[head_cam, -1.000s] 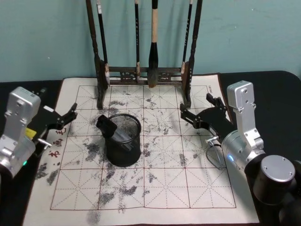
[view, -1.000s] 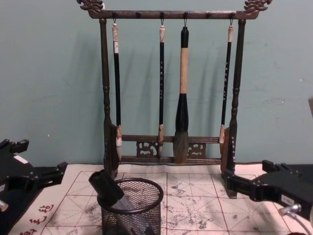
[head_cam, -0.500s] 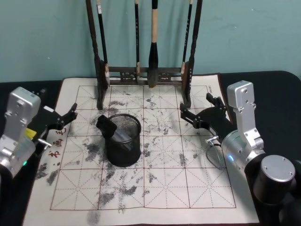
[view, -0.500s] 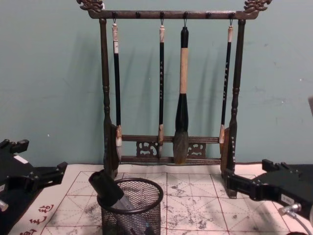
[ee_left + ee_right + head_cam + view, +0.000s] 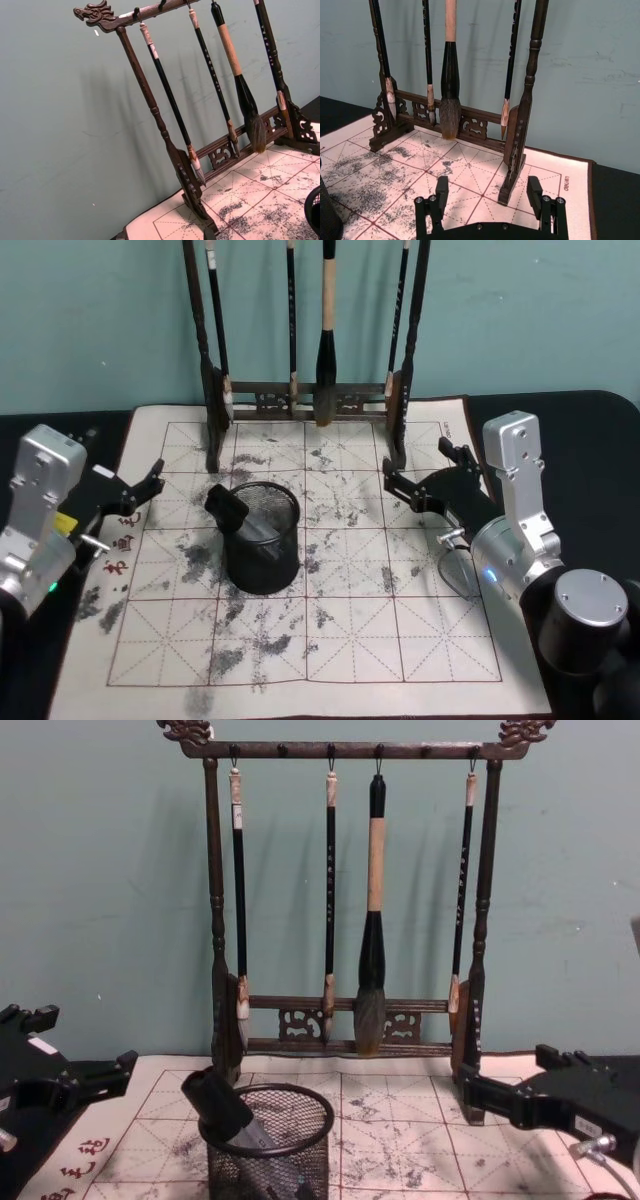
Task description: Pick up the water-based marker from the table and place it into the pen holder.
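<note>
The water-based marker stands tilted inside the pen holder, a black wire-mesh cup in the middle of the mat. Its dark cap sticks out over the left rim. From the chest view the marker leans left in the pen holder. My left gripper hovers open and holding nothing at the mat's left edge, apart from the holder. My right gripper hovers open to the holder's right, its two fingers spread wide in the right wrist view.
A tall dark wooden brush rack with several hanging calligraphy brushes stands at the back of the ink-stained grid mat. The mat lies on a black table against a teal wall.
</note>
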